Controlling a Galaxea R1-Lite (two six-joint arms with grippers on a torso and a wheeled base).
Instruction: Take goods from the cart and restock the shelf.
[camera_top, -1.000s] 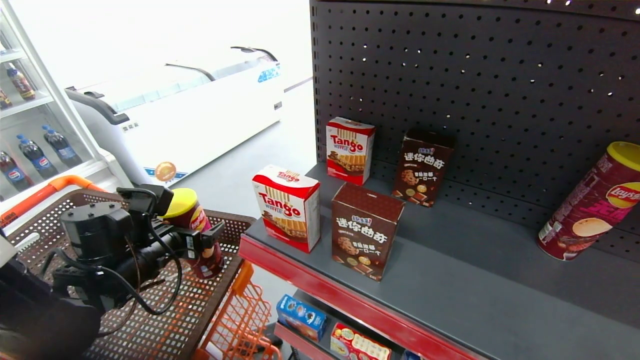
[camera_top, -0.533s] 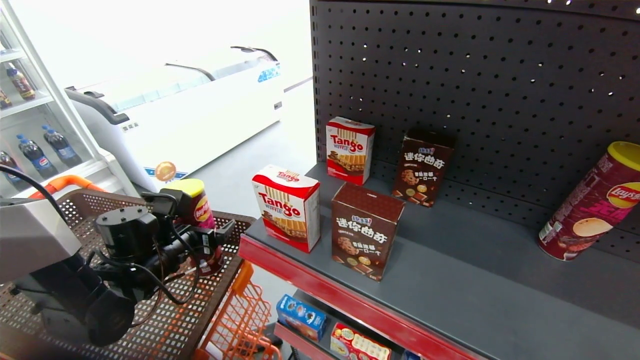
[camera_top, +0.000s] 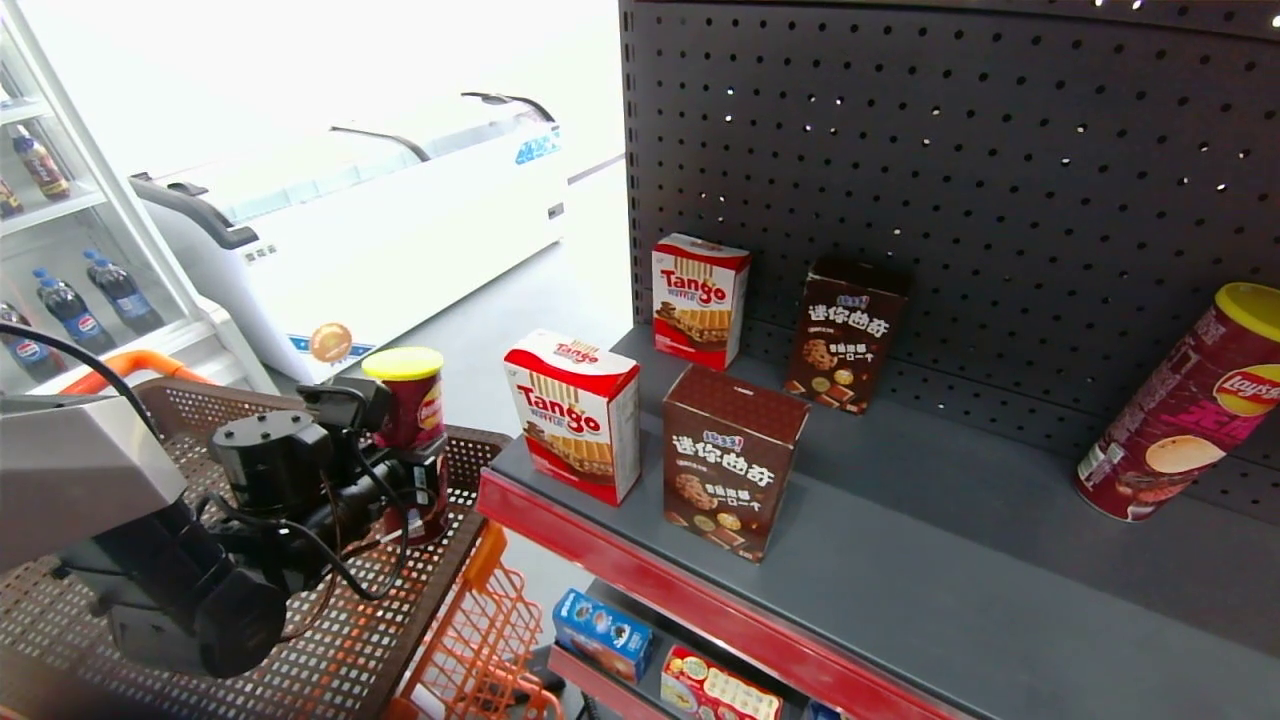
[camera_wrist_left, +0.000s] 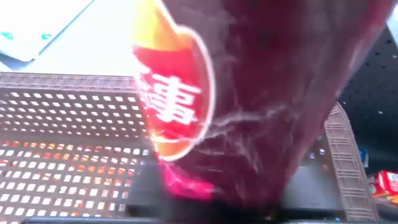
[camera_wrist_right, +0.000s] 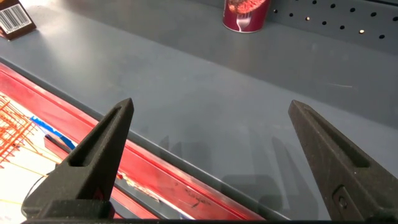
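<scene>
A maroon chips can (camera_top: 412, 415) with a yellow lid stands upright over the brown mesh cart (camera_top: 330, 640), near its right rim. My left gripper (camera_top: 420, 478) is shut on the can's lower half. In the left wrist view the can (camera_wrist_left: 261, 93) is very close, with cart mesh (camera_wrist_left: 68, 155) behind it. The grey shelf (camera_top: 950, 560) carries two red-and-white wafer boxes (camera_top: 578, 412), two brown cookie boxes (camera_top: 730, 460) and a second chips can (camera_top: 1180, 410) standing near the pegboard. My right gripper (camera_wrist_right: 211, 106) hangs open above the shelf board (camera_wrist_right: 205, 81).
The shelf has a red front lip (camera_top: 690, 600), and bare board lies between the cookie boxes and the standing can. Lower shelves hold small packs (camera_top: 602, 630). An orange basket (camera_top: 480, 640) sits under the cart. A white freezer (camera_top: 370, 230) stands behind.
My left arm has swung the can from a tilt to upright and shifted it a little toward the shelf. The goods on the shelf have stayed put.
</scene>
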